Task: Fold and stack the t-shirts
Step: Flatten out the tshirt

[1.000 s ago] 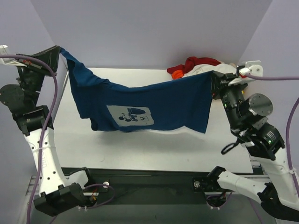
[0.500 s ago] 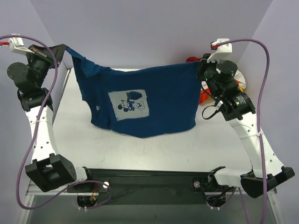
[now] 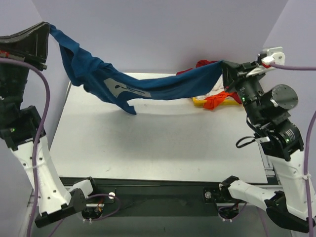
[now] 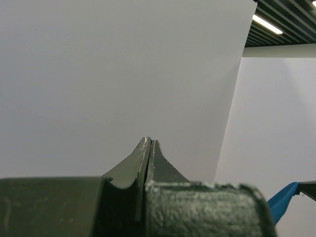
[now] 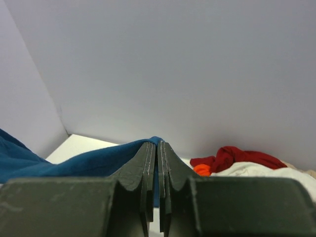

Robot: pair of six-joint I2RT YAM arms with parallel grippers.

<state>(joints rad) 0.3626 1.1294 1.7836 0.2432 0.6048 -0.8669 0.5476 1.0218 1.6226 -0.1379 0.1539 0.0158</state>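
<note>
Item under handling: we are seeing the dark blue t-shirt (image 3: 148,89) hanging in the air above the table (image 3: 148,148), strung between the two arms and twisted along its length.
Left claw: the left gripper (image 3: 48,28) is pinching one end of the shirt high at the far left; in the wrist view its fingers (image 4: 140,158) are lying pressed together.
Right claw: the right gripper (image 3: 225,68) is clamping the other end, with blue cloth showing between its fingers (image 5: 147,158).
Waiting garments: the red t-shirt (image 3: 206,64), the orange t-shirt (image 3: 216,101) and the white t-shirt (image 5: 256,172) are lying heaped and unfolded at the far right, beside or partly over the yellow tray (image 3: 198,101).
Progress: we are judging the work to be at an early stage. No shirt is lying folded and no stack is showing anywhere.
Remaining: we are expecting the blue shirt to need spreading flat, folding and placing, and then the same for the heap.
Markings: the pale print (image 3: 129,89) is facing nearly edge-on, so we are reading no picture, brand or lettering on it, nor on anything else.
</note>
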